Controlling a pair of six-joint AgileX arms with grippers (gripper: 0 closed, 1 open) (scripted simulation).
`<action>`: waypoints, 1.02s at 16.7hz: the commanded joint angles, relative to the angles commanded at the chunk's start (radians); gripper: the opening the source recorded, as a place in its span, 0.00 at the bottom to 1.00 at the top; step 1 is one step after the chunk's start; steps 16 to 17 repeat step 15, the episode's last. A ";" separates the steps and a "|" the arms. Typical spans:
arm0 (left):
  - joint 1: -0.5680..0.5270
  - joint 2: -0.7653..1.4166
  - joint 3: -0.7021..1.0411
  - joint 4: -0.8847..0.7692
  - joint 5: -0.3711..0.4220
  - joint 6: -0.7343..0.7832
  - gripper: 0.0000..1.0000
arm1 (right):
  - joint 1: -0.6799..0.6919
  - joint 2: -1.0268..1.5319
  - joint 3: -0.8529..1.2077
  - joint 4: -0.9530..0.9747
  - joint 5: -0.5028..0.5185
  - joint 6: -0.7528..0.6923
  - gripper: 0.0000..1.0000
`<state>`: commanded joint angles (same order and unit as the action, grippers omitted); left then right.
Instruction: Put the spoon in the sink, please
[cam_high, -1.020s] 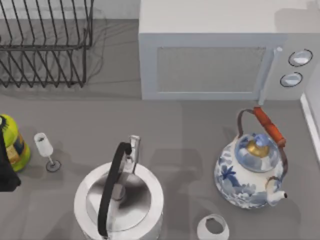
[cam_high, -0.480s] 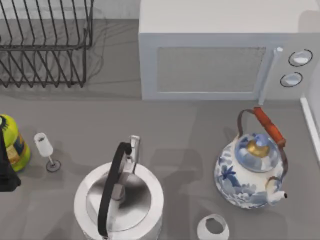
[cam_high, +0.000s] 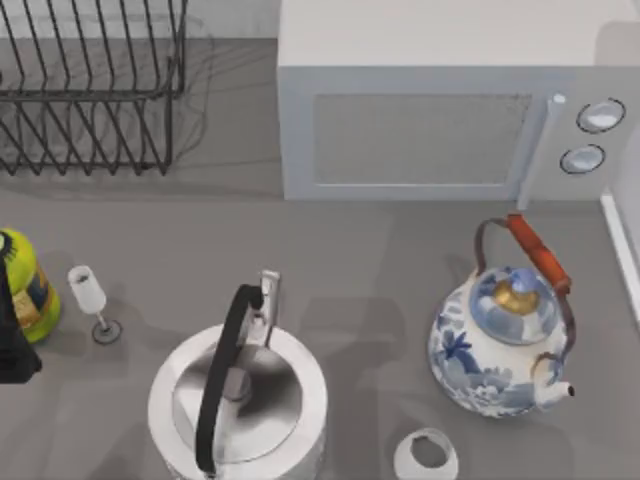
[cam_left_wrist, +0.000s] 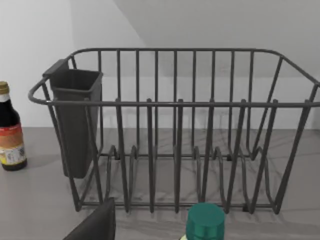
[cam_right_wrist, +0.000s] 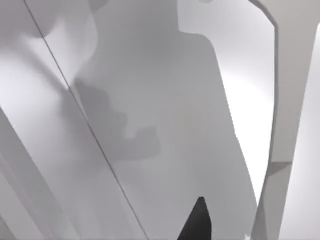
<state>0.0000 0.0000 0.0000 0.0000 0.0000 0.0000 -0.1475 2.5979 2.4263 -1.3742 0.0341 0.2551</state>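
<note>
My left arm sits at the bench's nine o'clock edge, beside the yellow-green bottle; its wrist camera faces the dish rack. I cannot tell how its jaws stand. The right wrist camera looks at pale grey surfaces. I cannot tell where the spoon is.

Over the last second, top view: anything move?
Nothing visibly changed. The steel kettle, blue teapot, wine glass, microwave and dish rack sit where they were.
</note>
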 joint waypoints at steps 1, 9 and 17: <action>0.000 0.000 0.000 0.000 0.000 0.000 1.00 | 0.000 0.000 0.000 0.000 0.000 0.000 0.38; 0.000 0.000 0.000 0.000 0.000 0.000 1.00 | 0.000 0.000 0.000 0.000 0.000 0.000 0.98; 0.000 0.000 0.000 0.000 0.000 0.000 1.00 | 0.000 0.000 0.000 0.000 0.000 0.000 1.00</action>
